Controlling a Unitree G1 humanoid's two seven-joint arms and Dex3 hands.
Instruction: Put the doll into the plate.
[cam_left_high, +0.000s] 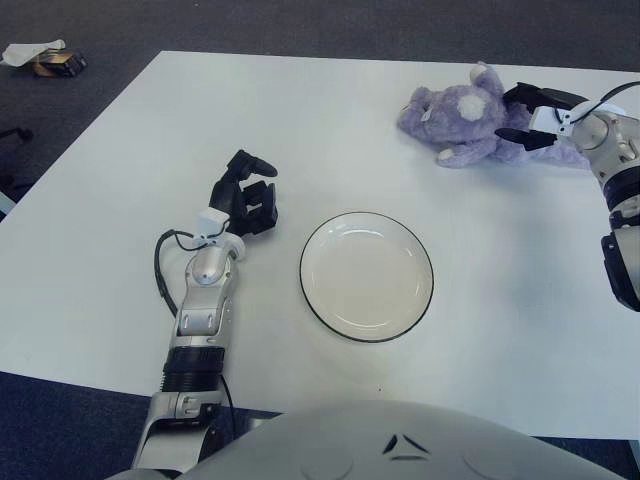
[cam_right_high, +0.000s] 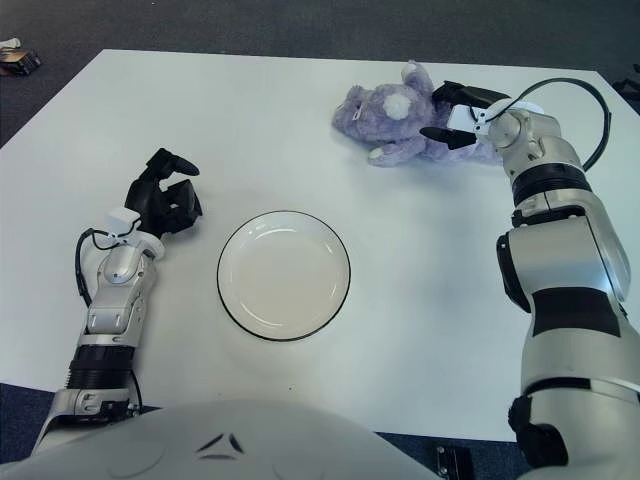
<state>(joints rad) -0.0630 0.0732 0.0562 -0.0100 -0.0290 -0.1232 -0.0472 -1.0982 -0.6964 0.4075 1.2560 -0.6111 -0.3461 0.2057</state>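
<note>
A purple plush doll (cam_left_high: 460, 115) lies on its side at the far right of the white table. My right hand (cam_left_high: 522, 115) is against its back. One finger reaches over the top of the body and another sits below it; the fingers are spread and have not closed on the doll, which still lies on the table. An empty white plate with a dark rim (cam_left_high: 303, 280) sits near the middle of the table, well to the front left of the doll. My left hand (cam_left_high: 250, 190) shows to the left of the plate, fingers relaxed and holding nothing.
The table (cam_left_high: 120, 250) ends at dark carpet on the left and at the back. A small box and crumpled paper (cam_left_high: 45, 60) lie on the floor at the far left. A black cable (cam_left_high: 160, 265) loops beside my left wrist.
</note>
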